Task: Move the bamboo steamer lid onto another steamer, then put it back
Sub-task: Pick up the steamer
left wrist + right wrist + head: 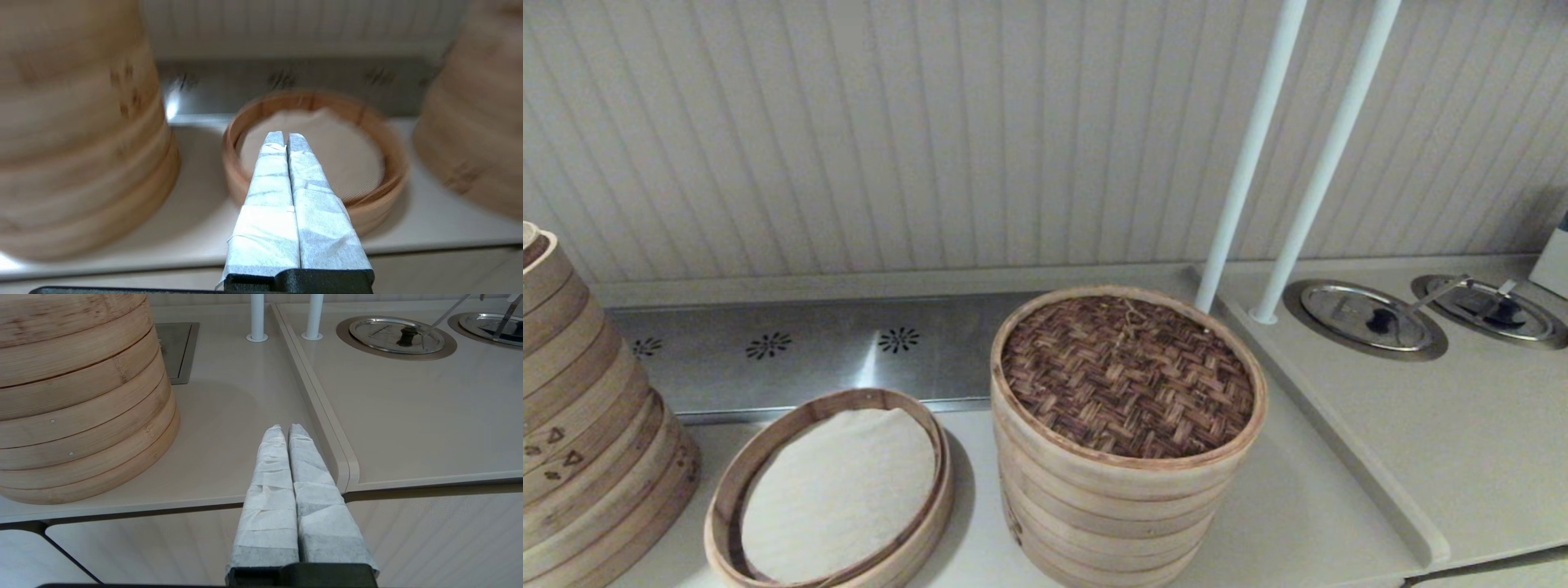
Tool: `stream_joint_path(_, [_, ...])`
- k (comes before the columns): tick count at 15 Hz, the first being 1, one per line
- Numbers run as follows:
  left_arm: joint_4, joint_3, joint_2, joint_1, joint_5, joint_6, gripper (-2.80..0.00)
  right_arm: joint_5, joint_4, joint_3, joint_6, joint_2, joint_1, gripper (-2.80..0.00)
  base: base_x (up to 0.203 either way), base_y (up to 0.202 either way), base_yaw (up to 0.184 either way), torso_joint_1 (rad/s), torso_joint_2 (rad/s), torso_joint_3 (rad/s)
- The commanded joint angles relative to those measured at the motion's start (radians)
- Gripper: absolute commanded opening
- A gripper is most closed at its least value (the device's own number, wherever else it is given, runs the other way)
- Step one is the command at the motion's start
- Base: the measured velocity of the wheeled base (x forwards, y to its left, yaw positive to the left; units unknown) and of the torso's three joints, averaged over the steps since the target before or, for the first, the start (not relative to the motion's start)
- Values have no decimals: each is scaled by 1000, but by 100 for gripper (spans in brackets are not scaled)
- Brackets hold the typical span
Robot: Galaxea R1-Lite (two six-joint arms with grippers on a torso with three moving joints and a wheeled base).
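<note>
The bamboo steamer lid (1127, 376), dark woven with a small knot loop, sits on top of the multi-tier steamer stack (1107, 514) at the centre of the counter. To its left lies the single low steamer tray (829, 490) with a white cloth liner, uncovered. Neither gripper shows in the head view. In the left wrist view my left gripper (285, 139) is shut and empty, held before the counter edge and pointing at the low tray (316, 157). My right gripper (286, 430) is shut and empty near the counter's front edge, right of the stack (81, 396).
A tall steamer stack with triangle cut-outs (588, 416) stands at the far left. Two white poles (1290, 155) rise behind the lidded stack. A raised counter section (1445, 433) on the right holds two round steel lids (1368, 318). A steel vent strip (792, 351) runs along the wall.
</note>
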Motion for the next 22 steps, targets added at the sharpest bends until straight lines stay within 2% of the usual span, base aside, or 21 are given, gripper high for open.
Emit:
stream_joint_path(1, [74, -186, 126, -1, -38, -10, -280, 0, 0, 5, 0, 2, 0, -280, 0, 0, 0, 0, 0, 0])
stream_joint_path(5, [145, -464, 445, 1, -169, -22, -280, 0, 0, 5, 0, 2, 0, -280, 0, 0, 0, 0, 0, 0])
stream_joint_path(9, [183, -759, 751, -16, -354, -68, -280, 0, 0, 5, 0, 2, 0, -280, 0, 0, 0, 0, 0, 0])
stream_joint_path(11, [220, -869, 846, -121, -384, -116, -280, 0, 0, 5, 0, 2, 0, -280, 0, 0, 0, 0, 0, 0])
stream_joint_path(12, [231, -911, 897, -217, -371, -152, -280, 0, -1, 5, 0, 2, 0, -280, 0, 0, 0, 0, 0, 0])
stream_joint_path(14, [233, -969, 1002, -426, -258, -204, -280, 0, 0, 5, 0, 2, 0, -280, 0, 0, 0, 0, 0, 0])
stream_joint_path(16, [185, -993, 1108, -670, -35, -228, -280, 0, 0, 5, 0, 2, 2, -280, 0, 0, 0, 0, 0, 0])
stream_joint_path(18, [94, -1006, 1248, -845, 179, -237, -280, 0, 0, 5, 0, 2, 1, -280, 0, 0, 0, 0, 0, 0])
stream_joint_path(19, [45, -1011, 1315, -878, 238, -235, -280, 0, 0, 5, 0, 2, 2, -280, 0, 0, 0, 0, 0, 0])
stream_joint_path(20, [3, -1017, 1368, -888, 262, -224, -280, 0, 0, 5, 0, 2, 2, -280, 0, 0, 0, 0, 0, 0])
stream_joint_path(22, [-60, -1038, 1457, -904, 254, -187, -280, 0, 0, 5, 0, 2, 2, -280, 0, 0, 0, 0, 0, 0])
